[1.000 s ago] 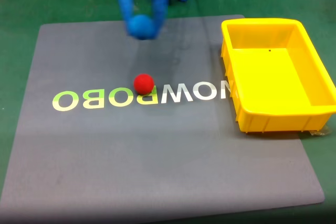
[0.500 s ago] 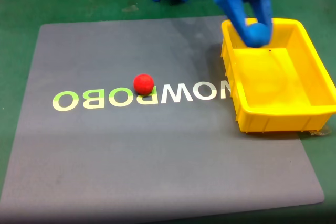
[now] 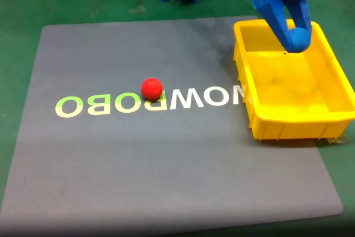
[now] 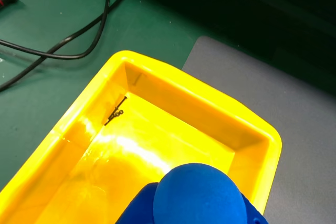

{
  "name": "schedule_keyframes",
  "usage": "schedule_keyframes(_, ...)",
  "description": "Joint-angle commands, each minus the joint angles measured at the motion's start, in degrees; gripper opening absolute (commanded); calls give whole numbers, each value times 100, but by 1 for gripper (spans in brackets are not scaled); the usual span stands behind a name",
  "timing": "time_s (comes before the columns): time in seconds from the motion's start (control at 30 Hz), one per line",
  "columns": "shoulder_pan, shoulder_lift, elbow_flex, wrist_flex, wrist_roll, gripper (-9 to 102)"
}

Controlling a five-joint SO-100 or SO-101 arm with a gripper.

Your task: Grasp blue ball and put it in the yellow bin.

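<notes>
Blue hand (image 3: 298, 38) angled down over yellow bin (image 3: 333, 116), clamping blue ball (image 4: 199, 195).

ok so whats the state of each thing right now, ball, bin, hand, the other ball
blue ball: held in the hand, above the bin, not released
hand: shut on the blue ball, over the far part of the bin
yellow bin: upright on the mat's edge, no ball in it yet
red ball: resting on the grey mat, untouched
</notes>
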Motion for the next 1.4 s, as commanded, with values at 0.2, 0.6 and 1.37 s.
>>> schedule_keyframes(0.2,-79,229,-422,53,149,22)
schedule_keyframes(0.6,114,519,-422,158,237,32)
schedule_keyframes(1.37,2180,8130,6979,844,-466,25)
